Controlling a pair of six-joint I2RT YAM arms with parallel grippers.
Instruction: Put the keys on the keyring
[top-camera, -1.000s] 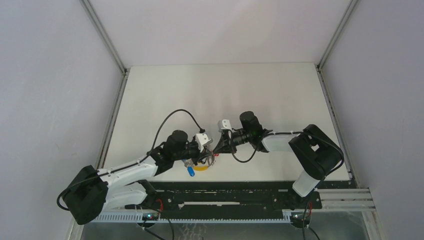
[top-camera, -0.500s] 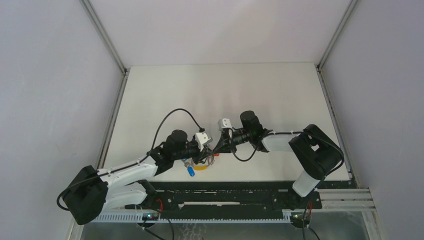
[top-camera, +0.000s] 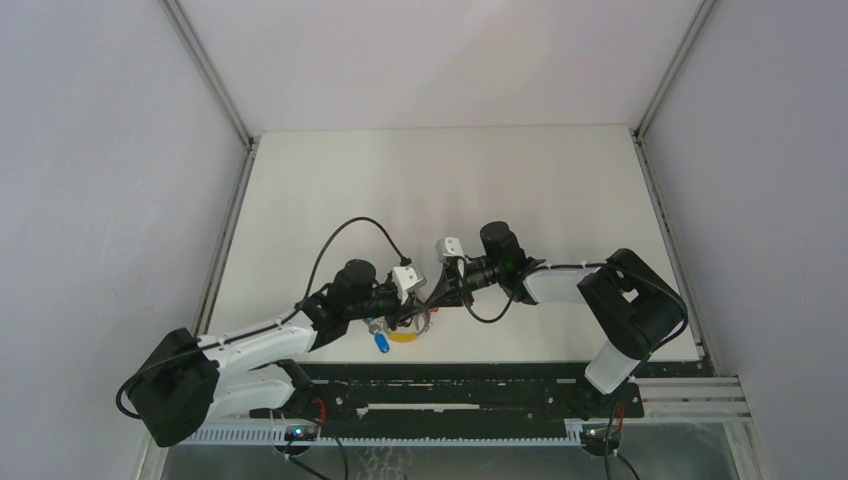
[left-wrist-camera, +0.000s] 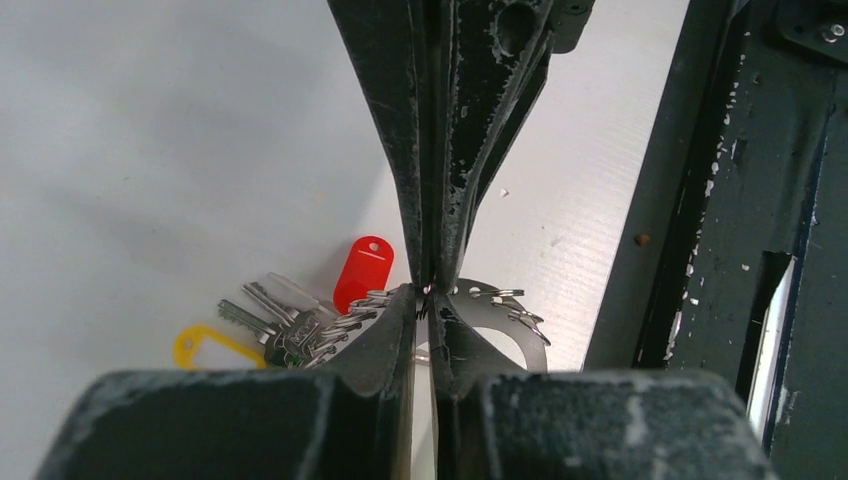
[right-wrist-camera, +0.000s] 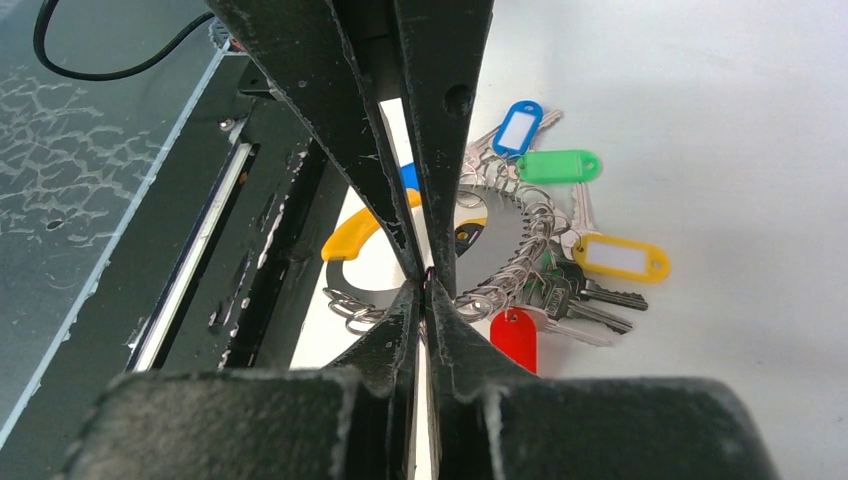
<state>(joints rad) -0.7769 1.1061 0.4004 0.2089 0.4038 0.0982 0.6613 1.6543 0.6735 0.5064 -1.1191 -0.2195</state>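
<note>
Squeezing the left gripper (left-wrist-camera: 428, 306) shut, nose to nose against the right gripper (right-wrist-camera: 425, 298), likewise clamped to a sliver (no telling of anything tiny pinched at the meeting tips). Hovering both right over the keyring (right-wrist-camera: 492, 238), probably lining up a threading move onto its grey toothed rim. Leaving the keys (left-wrist-camera: 290, 322) fanned on the table (left-wrist-camera: 150, 120) against that rim, with red tag (left-wrist-camera: 362, 270), yellow tag (right-wrist-camera: 620, 258), green tag (right-wrist-camera: 558, 165) and blue tag (right-wrist-camera: 517, 128) crowding one side; skirting the dark base rail (left-wrist-camera: 700, 250) close on the other, limiting approach.
</note>
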